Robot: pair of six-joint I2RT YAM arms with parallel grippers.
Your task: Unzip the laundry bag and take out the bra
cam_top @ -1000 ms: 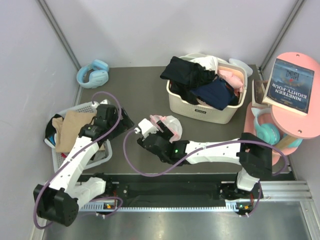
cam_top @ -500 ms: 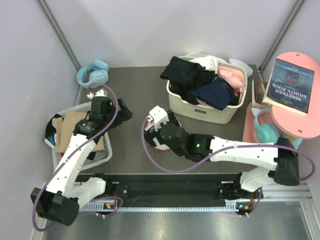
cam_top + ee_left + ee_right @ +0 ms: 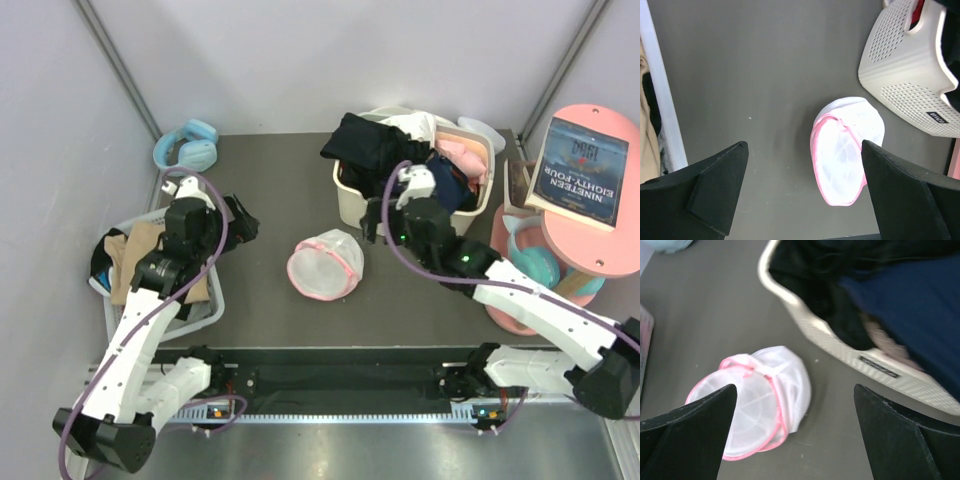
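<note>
The laundry bag (image 3: 325, 265), a round white mesh pouch with pink trim, lies on its side on the grey table, free of both grippers; through the mesh it looks empty. It also shows in the left wrist view (image 3: 846, 147) and the right wrist view (image 3: 752, 407). Black fabric (image 3: 362, 145) drapes over the cream basket's back left corner. A black scrap (image 3: 98, 265) peeks from the white left basket. I cannot tell which is the bra. My left gripper (image 3: 240, 225) (image 3: 804, 150) is open and empty, left of the bag. My right gripper (image 3: 372, 218) (image 3: 795, 390) is open and empty, in the air at the front of the cream basket.
The cream basket (image 3: 400, 222) full of clothes stands right behind the bag. A white basket (image 3: 205, 310) with tan cloth sits at the left edge. Blue headphones (image 3: 187, 148) lie at the back left. A pink stand with a book (image 3: 583, 170) is at the right.
My right gripper has let go of the laundry bag and drawn back to the right, toward the cream basket. The bag now lies alone on the table. My left gripper has shifted slightly left and back.
</note>
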